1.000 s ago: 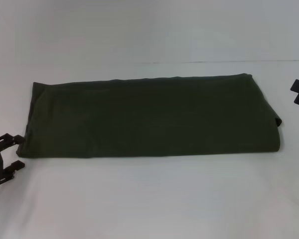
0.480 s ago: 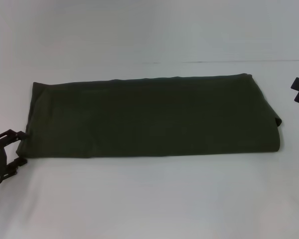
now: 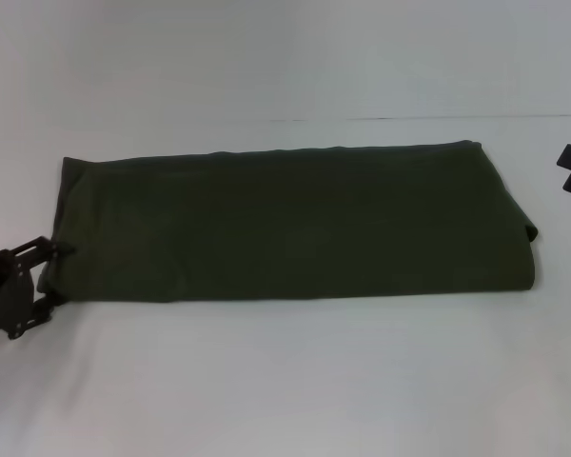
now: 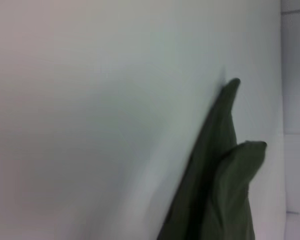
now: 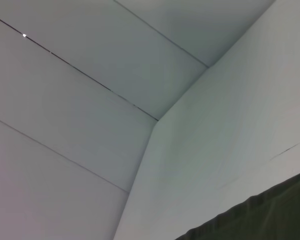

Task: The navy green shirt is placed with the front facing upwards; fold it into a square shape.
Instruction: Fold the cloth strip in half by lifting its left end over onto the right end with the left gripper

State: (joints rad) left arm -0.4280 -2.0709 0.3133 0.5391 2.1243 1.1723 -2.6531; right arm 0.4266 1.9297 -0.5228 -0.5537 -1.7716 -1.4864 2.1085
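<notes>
Stretching left-right across the frame, the navy green shirt [image 3: 290,221] met the left tool [image 3: 48,273], seemingly parted round its lower-left corner.

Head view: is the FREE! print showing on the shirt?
No, the shirt lies folded into a long plain green band with no print visible.

No readable text or label on the folded navy green shirt [image 3: 295,224].
</notes>
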